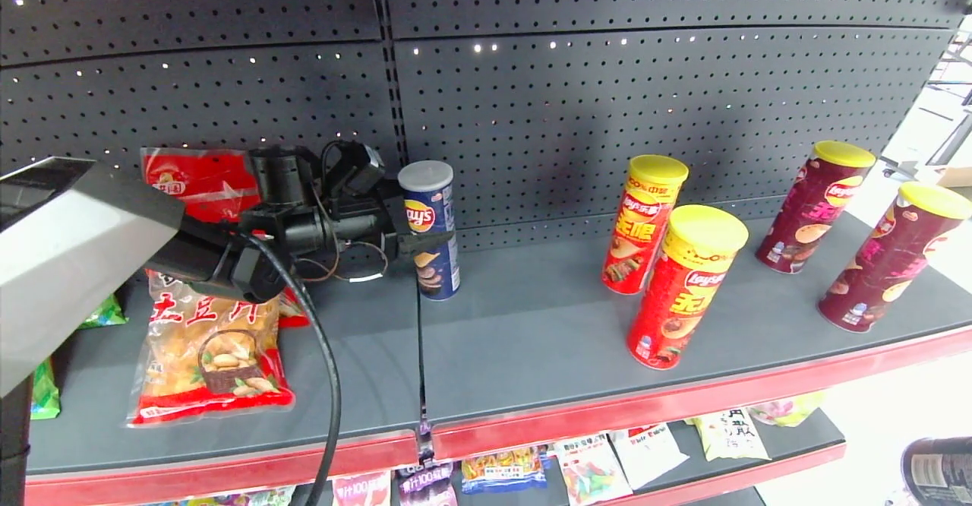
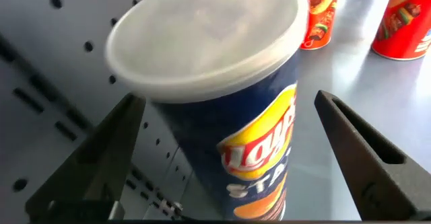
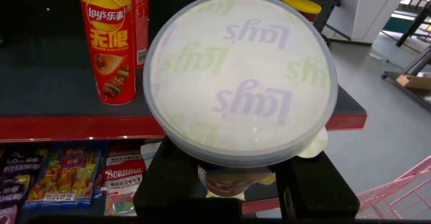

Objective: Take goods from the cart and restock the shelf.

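Note:
A blue chip can (image 1: pixel 427 187) with a pale lid stands upright at the back of the grey shelf (image 1: pixel 531 339), close to the pegboard. My left gripper (image 1: pixel 425 240) is open around it, and in the left wrist view the fingers (image 2: pixel 101 163) stand a little off each side of the blue chip can (image 2: pixel 202 35). My right gripper (image 3: pixel 242 183) is shut on a second chip can (image 3: pixel 239 83), whose clear lid faces the camera. This can is held in front of the shelf's red edge (image 3: pixel 67 126). A dark can (image 1: pixel 938 468) shows at the lower right corner of the head view.
Two red cans (image 1: pixel 645 225) (image 1: pixel 687 286) and two maroon cans (image 1: pixel 816 206) (image 1: pixel 888 267) stand to the right on the shelf. Snack bags (image 1: pixel 209 339) lie at the left under my left arm. Packets (image 1: pixel 592 468) fill the lower shelf. A pink cart (image 3: pixel 404 197) stands nearby.

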